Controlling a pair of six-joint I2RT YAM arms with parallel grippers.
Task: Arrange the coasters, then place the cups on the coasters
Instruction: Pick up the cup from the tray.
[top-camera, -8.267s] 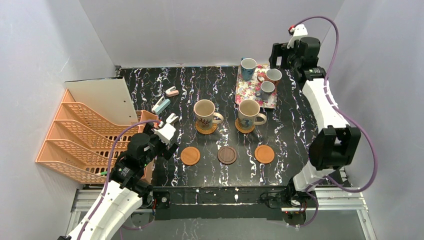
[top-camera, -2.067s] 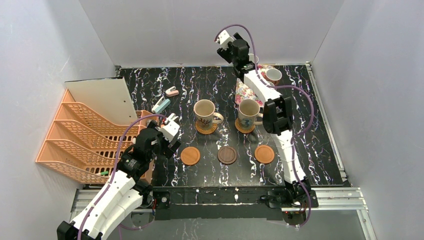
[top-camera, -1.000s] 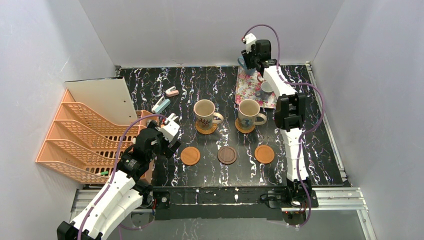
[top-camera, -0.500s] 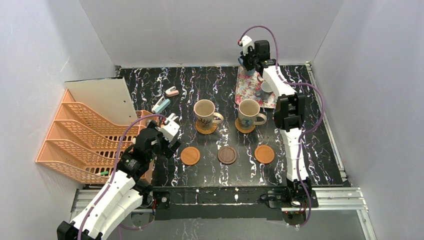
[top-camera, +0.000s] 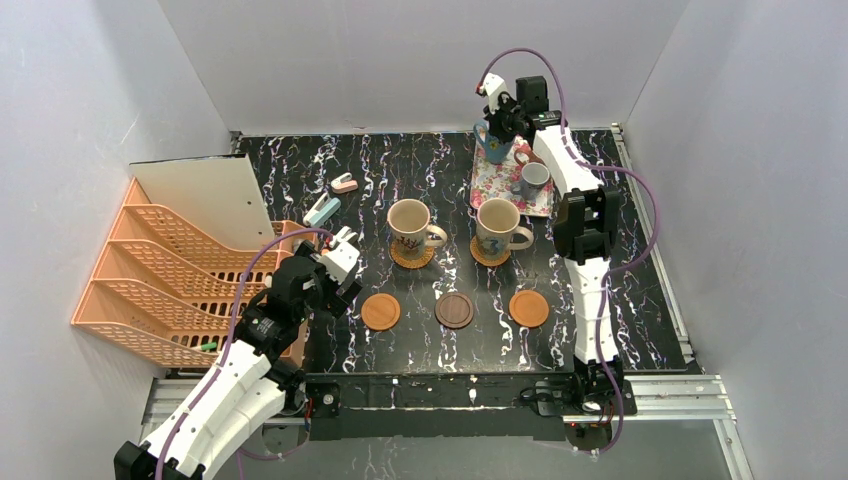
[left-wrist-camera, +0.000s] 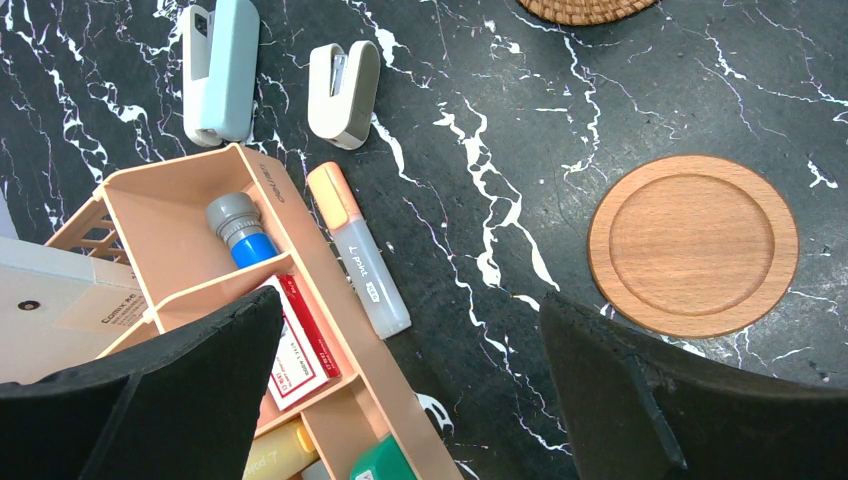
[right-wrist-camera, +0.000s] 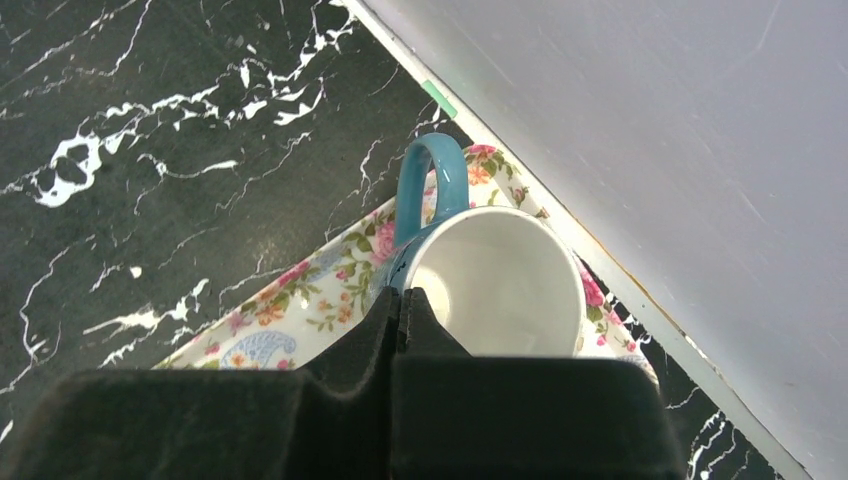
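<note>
My right gripper (top-camera: 497, 120) is at the back of the table, shut on the rim of a blue-handled cup (right-wrist-camera: 500, 290) over the far left corner of the floral tray (right-wrist-camera: 300, 300). One finger is inside the cup and one outside. A second small cup (top-camera: 533, 180) stands on the tray. Two large beige cups (top-camera: 409, 228) (top-camera: 499, 228) sit on woven coasters. In front of them lie three bare coasters: orange-brown (top-camera: 380, 311), dark brown (top-camera: 454, 310), orange-brown (top-camera: 529, 308). My left gripper (top-camera: 340, 250) hangs open and empty beside the orange-brown coaster (left-wrist-camera: 693, 244).
An orange desk organizer (left-wrist-camera: 250, 300) with pens and a red box lies under my left gripper. A highlighter (left-wrist-camera: 357, 250) and two small staplers (left-wrist-camera: 220, 70) (left-wrist-camera: 342, 92) lie beside it. Orange file racks (top-camera: 170, 280) fill the left side. The back wall (right-wrist-camera: 650, 120) is close behind the tray.
My right gripper has closed on the blue-handled cup's rim, and the cup now sits lower and tilted in the top view. The left arm has not moved.
</note>
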